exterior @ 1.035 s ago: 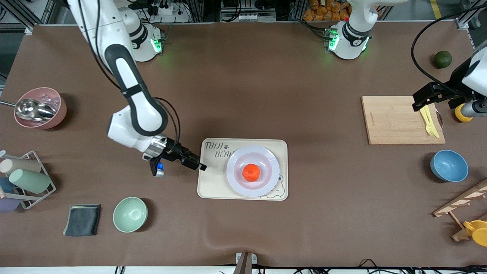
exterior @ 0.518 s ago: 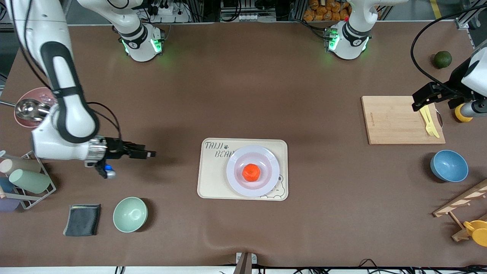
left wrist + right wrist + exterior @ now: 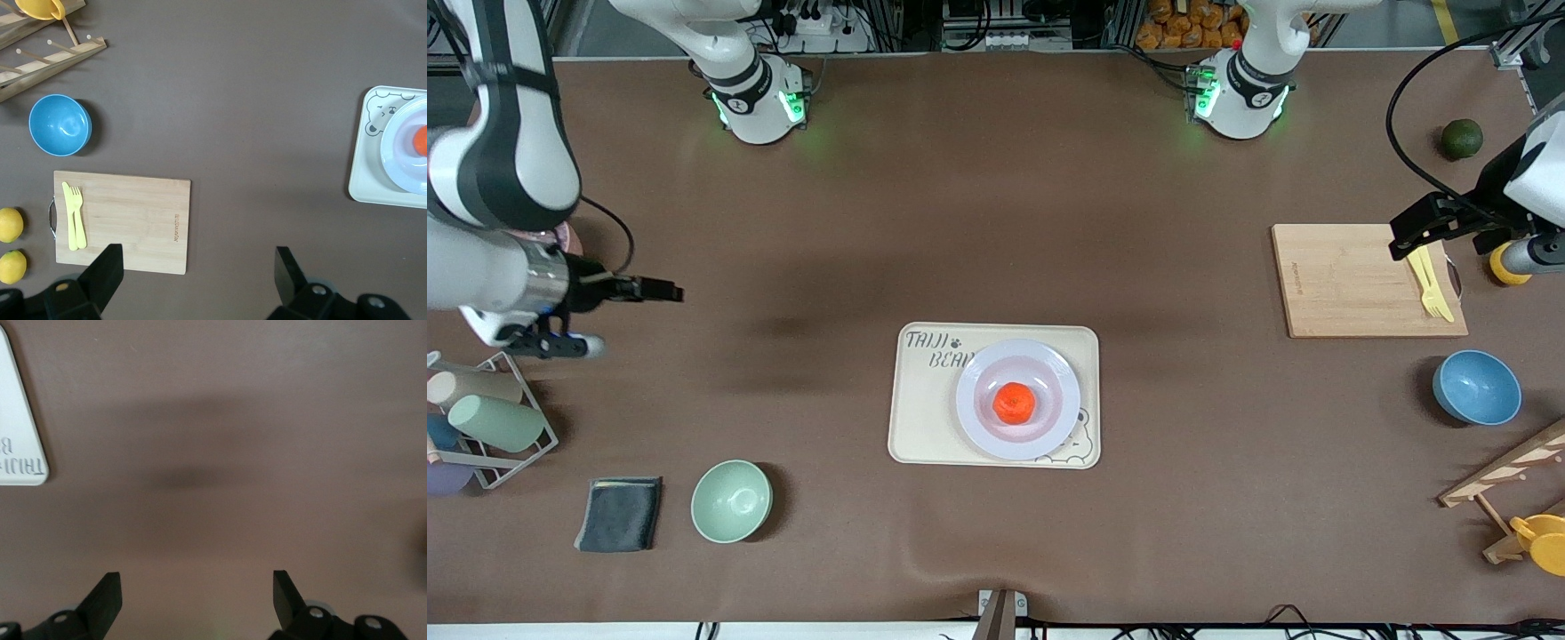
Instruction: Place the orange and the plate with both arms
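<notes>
The orange [image 3: 1014, 403] sits in the middle of the plate [image 3: 975, 404], and the plate rests on the cream bear tray [image 3: 921, 427] near the middle of the surface [image 3: 996, 222], a little toward the edge nearest the front camera. Nothing touches either of them.

What has just changed is the right arm. A second ago its gripper hung right beside the tray's edge; now the right gripper [image 3: 660, 290] has swung well away toward the right arm's end of the surface, over bare brown mat near the pink bowl [image 3: 563, 238] and the cup rack [image 3: 489, 418]. Its fingers [image 3: 105, 597] stand wide apart with nothing between them, and its wrist view catches only a corner of the tray.

The left gripper [image 3: 1423, 229] has not moved in that time. It waits over the wooden cutting board [image 3: 1343, 280], by the yellow fork [image 3: 1430, 284], fingers [image 3: 107, 270] spread wide and empty.

To my eye the job looks finished: orange on plate, plate set down, both arms clear. The right arm's retreat reads as a pull-back after release, not an approach. The only remaining risk I can see is a cable or elbow sweeping past the pink bowl as that arm goes on.
</notes>
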Controlling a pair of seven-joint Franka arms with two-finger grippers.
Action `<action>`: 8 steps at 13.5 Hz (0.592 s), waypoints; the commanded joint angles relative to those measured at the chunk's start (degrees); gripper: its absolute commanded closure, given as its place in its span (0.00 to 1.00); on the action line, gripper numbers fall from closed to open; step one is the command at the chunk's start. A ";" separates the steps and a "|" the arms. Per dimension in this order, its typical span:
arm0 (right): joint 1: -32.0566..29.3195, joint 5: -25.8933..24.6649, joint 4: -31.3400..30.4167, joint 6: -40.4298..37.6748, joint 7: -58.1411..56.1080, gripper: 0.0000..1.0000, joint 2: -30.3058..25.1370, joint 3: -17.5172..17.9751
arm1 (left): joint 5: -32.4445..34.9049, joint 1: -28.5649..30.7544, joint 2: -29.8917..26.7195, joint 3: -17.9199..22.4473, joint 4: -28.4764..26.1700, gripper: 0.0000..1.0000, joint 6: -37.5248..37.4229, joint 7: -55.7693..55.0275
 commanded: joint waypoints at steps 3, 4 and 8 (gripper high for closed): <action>-1.94 -7.68 13.87 -12.58 -3.78 0.00 -2.21 4.61 | 0.11 0.16 -0.46 -0.06 -0.11 0.00 0.01 1.04; -2.03 -7.68 14.85 -12.94 -4.24 0.00 -2.47 4.43 | 0.11 0.07 -0.38 -0.06 -0.11 0.00 0.01 1.04; -3.26 -6.80 17.05 -13.30 1.53 0.00 -2.82 3.99 | 0.11 -0.10 -0.38 -0.15 -0.11 0.00 0.01 1.12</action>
